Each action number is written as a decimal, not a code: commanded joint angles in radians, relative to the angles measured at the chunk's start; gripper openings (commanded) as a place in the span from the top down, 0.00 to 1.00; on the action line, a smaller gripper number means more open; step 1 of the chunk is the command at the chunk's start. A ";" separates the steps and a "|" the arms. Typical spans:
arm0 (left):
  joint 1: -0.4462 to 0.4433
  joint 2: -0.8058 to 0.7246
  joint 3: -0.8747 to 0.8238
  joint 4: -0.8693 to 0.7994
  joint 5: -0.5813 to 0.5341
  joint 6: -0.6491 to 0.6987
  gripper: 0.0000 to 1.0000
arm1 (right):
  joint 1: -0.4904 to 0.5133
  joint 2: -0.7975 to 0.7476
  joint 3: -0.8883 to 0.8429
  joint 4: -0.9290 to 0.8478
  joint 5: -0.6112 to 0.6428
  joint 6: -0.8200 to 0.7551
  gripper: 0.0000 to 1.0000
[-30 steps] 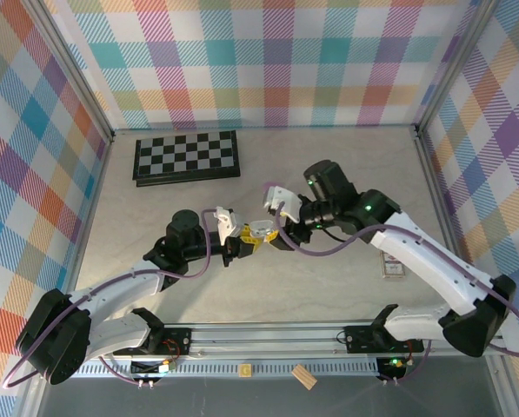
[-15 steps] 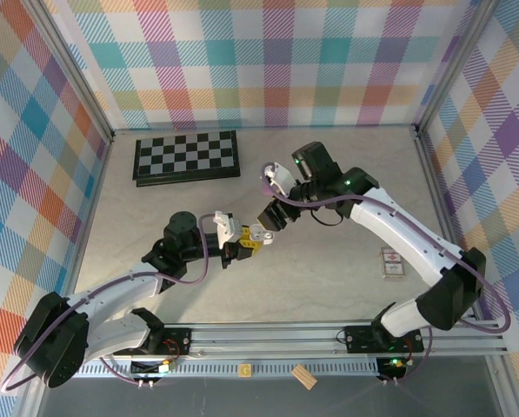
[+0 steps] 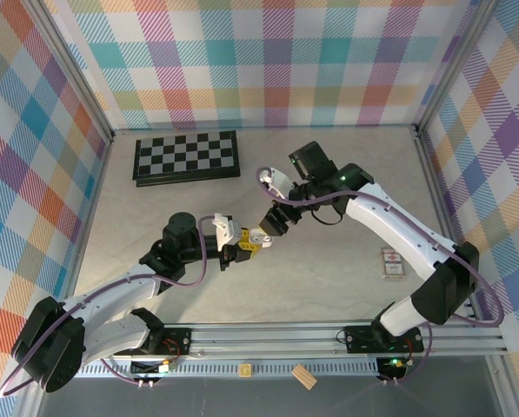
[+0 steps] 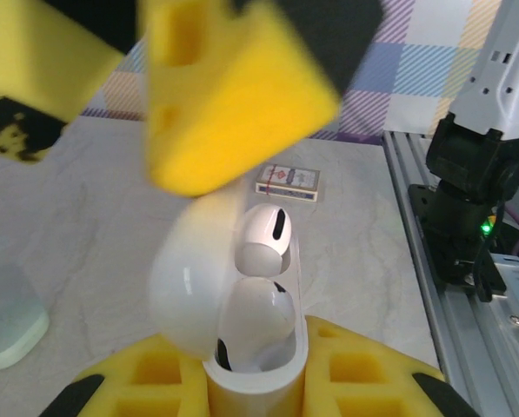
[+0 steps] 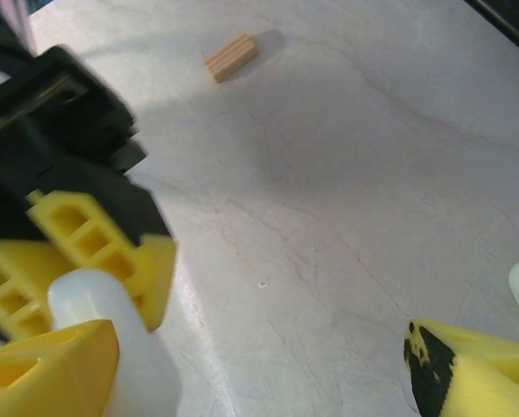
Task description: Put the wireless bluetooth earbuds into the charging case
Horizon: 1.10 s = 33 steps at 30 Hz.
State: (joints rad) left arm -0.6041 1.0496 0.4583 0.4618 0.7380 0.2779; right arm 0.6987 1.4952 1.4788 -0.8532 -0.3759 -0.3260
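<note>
The pale stone table (image 3: 346, 287) is mostly bare, with a chessboard (image 3: 187, 156) parked at the back left and a small card box (image 3: 393, 263) off to the right. Both arms lean in and meet near the middle.

The left gripper (image 3: 244, 241) is clamped tight on the white charging case (image 3: 257, 235), its yellow pads (image 4: 242, 104) squeezing the body from either side. The case's lid (image 4: 189, 287) is flipped open to one side, and the mouth points up. The right gripper (image 3: 273, 200) sits just up and to the right of the case in the overhead view, with its fingers spread wide and nothing between them. From its own camera the case is down at the lower left, close but not touching.

In the left wrist view both white earbuds are already in the case, lined up along its long axis. The lower earbud (image 4: 259, 317) looks bedded down, while the upper earbud (image 4: 266, 234) seems to ride a bit high at the rim, so it may not be fully seated.

That's probably the key bit: the right gripper is the free one and the nearer helper, and any push would have to go straight down into the case's mouth. A pale mint case (image 4: 7, 323) sits on the table nearby.
</note>
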 commanded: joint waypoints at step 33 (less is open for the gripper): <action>0.010 -0.038 0.016 0.102 0.015 -0.003 0.86 | 0.015 -0.179 -0.166 0.021 -0.127 -0.189 0.13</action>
State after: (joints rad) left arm -0.6010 1.0298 0.4599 0.5011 0.7494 0.2771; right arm 0.7155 1.3472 1.3281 -0.8204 -0.4446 -0.4576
